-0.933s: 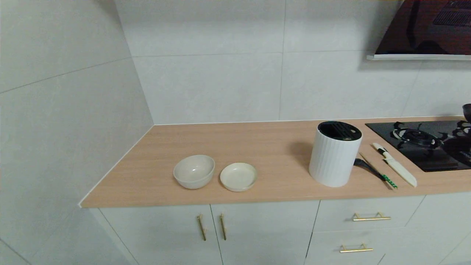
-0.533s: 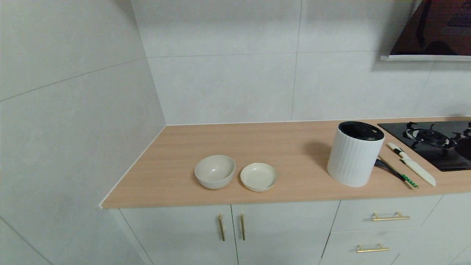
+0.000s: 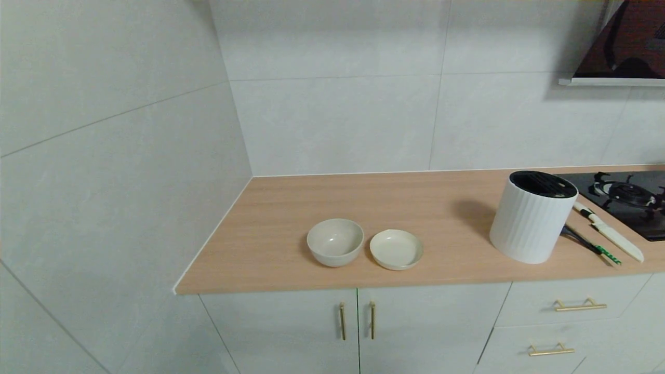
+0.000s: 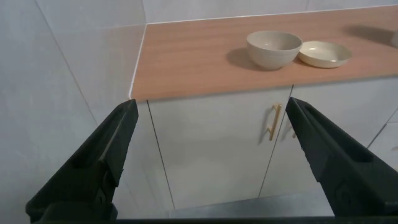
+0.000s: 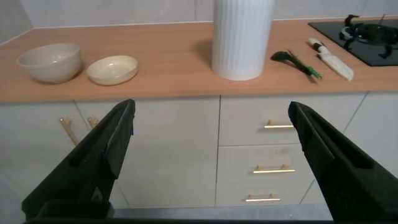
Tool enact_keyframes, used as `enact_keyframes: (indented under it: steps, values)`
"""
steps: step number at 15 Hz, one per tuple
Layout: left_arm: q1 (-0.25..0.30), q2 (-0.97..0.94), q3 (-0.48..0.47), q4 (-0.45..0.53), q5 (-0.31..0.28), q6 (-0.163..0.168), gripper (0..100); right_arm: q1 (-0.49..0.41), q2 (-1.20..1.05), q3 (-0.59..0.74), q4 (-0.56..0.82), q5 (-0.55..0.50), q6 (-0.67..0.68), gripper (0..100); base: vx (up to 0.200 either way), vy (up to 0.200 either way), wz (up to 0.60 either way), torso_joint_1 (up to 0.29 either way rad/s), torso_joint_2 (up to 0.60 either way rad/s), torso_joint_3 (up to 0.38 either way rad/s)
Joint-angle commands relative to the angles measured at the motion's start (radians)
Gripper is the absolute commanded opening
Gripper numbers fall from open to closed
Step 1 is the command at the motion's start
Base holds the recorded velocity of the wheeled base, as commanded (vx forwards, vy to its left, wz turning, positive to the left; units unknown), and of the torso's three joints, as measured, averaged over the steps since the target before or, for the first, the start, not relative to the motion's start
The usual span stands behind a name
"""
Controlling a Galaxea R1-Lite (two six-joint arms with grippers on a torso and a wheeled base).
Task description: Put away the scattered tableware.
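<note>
Tableware lies near the front of the counter (image 3: 291,208): a bowl (image 3: 335,241) with a shallow dish (image 3: 396,249) just beside it. Well apart to my right, a knife (image 3: 610,232), chopsticks (image 3: 608,254) and a black ladle (image 3: 571,234) sit beside a white ribbed holder (image 3: 531,218). My left gripper (image 4: 210,104) and right gripper (image 5: 211,104) both hang wide and empty before the cabinets (image 3: 311,332).

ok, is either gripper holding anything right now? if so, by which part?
Nothing held. Left gripper and right gripper both show jaws wide open and empty; bowl and dish sit on the counter.
</note>
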Motion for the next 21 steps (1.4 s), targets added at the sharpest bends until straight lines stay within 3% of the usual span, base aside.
enact_keyframes:
  steps: [1, 16, 21]
  values:
    - [0.000, 0.000, 0.000, 0.000, 0.001, 0.000, 100, 0.000, 0.000, 0.000, 0.000, 0.000, 0.000, 100, 0.000, 0.000, 0.00, 0.000, 0.00, 0.000]
    - [0.000, 0.000, 0.000, 0.000, -0.001, 0.000, 100, 0.000, 0.000, 0.000, 0.000, 0.000, 0.000, 100, 0.000, 0.000, 0.00, -0.003, 0.00, 0.004]
    - [0.000, 0.000, 0.000, 0.000, 0.001, 0.000, 100, 0.000, 0.000, 0.000, 0.000, 0.000, 0.000, 100, 0.000, 0.000, 0.00, -0.167, 0.36, 0.197]
